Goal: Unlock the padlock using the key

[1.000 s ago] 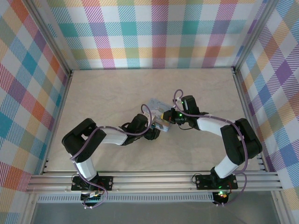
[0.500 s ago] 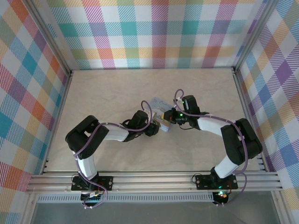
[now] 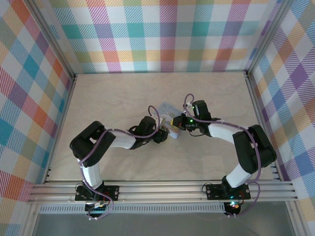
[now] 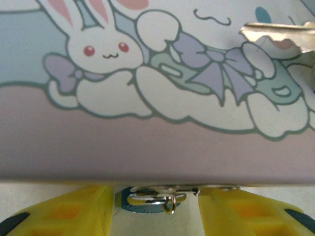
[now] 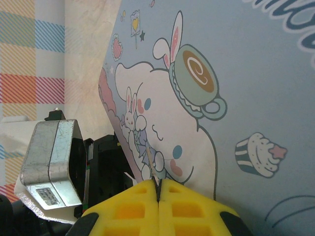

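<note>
Mid-table, well clear of every edge: both grippers close against the cartoon tin (image 3: 165,109).
Right gripper (image 5: 159,194): pinches the key (image 5: 153,169) between jaws pressed tight together, thin blade poking out over the tin's printed face. Left gripper (image 4: 155,209): straddles the padlock (image 4: 142,200) just under the tin's edge, one yellow finger each side, jaws part-way apart; cannot tell whether gripping or merely beside it. Padlock: shows silver shackle before blue body.

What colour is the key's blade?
Silvery; the key shows best in the left wrist view.
</note>
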{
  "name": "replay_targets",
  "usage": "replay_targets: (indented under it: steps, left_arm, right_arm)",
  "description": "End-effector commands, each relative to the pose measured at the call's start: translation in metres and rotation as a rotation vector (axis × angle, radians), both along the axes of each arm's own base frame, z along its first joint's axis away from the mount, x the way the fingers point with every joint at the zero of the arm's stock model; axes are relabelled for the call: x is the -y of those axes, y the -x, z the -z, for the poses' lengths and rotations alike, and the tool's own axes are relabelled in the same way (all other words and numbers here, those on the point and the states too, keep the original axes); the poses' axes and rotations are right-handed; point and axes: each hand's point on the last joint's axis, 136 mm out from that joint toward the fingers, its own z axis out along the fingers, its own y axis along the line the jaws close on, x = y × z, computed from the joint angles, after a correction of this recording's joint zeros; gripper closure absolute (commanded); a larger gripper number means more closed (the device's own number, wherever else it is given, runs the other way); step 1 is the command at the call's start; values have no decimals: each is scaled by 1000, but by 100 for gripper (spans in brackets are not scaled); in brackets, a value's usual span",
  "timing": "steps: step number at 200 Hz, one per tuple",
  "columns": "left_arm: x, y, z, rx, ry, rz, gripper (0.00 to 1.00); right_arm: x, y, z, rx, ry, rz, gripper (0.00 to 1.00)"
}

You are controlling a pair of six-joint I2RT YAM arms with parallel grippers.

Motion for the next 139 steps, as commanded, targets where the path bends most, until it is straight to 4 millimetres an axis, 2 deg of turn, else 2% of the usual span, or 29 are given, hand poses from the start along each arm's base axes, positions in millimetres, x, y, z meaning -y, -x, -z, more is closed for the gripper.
replay_targets:
  steps: [1,65,139]
  left_arm:
    - [21,20,4,-65,70,100,53]
    - [18,20,-1,-56,65,93,58]
    - [14,10,-3,-36,91,13,56]
  right_arm:
    - [18,23,48,-153,112,18,100]
    - [17,22,48,-157,109,18,100]
    - [16,22,47,-155,103,15,100]
